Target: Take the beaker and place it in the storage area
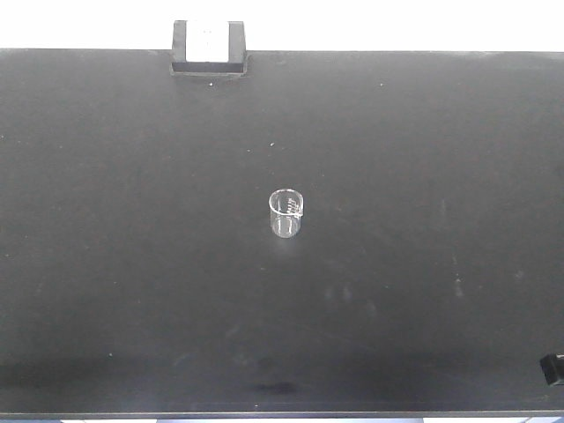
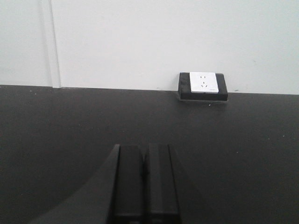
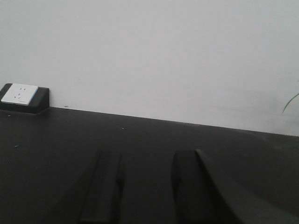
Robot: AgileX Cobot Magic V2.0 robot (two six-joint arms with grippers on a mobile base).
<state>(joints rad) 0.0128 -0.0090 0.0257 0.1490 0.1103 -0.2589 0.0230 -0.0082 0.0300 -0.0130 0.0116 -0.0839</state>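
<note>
A small clear glass beaker [image 1: 285,214] stands upright near the middle of the wide matte black benchtop [image 1: 132,264], the storage area. No gripper touches it. My left gripper [image 2: 145,150] is shut and empty, low over the bare benchtop [image 2: 56,121], pointing at the back wall. My right gripper [image 3: 145,156] is open and empty, also low over the benchtop [image 3: 140,135]. The beaker does not show in either wrist view. Only a dark tip of the right arm [image 1: 552,367] shows at the front view's lower right edge.
A small black block with a white socket face [image 1: 208,48] sits at the bench's back rim; it also shows in the left wrist view [image 2: 203,86] and the right wrist view [image 3: 23,97]. A white wall [image 3: 163,56] rises behind the bench.
</note>
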